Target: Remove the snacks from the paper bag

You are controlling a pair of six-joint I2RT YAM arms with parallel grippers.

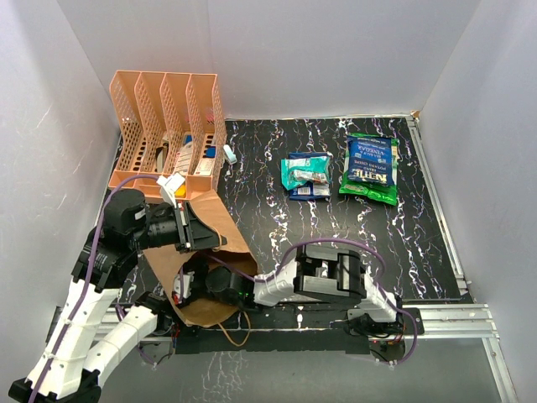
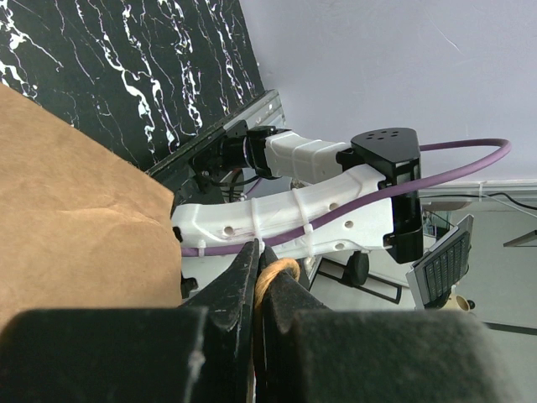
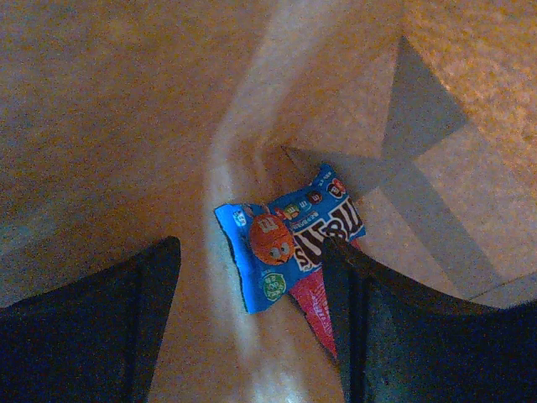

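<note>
The brown paper bag (image 1: 220, 239) lies at the near left with its mouth facing my right arm. My left gripper (image 2: 258, 249) is shut on the bag's twisted paper handle (image 2: 278, 270) and holds it up. My right gripper (image 3: 252, 245) is inside the bag and open. A blue candy packet (image 3: 281, 239) lies on the bag's floor beyond its fingertips. A red packet (image 3: 315, 309) pokes out from under the blue one. On the table outside lie a large green snack bag (image 1: 369, 168) and teal and blue packets (image 1: 305, 175).
An orange perforated file organizer (image 1: 168, 130) stands at the back left, just behind the bag, with small stationery in it. A small white item (image 1: 228, 153) lies beside it. White walls enclose the black marbled table (image 1: 277, 218); a metal rail (image 1: 436, 315) runs along the near edge.
</note>
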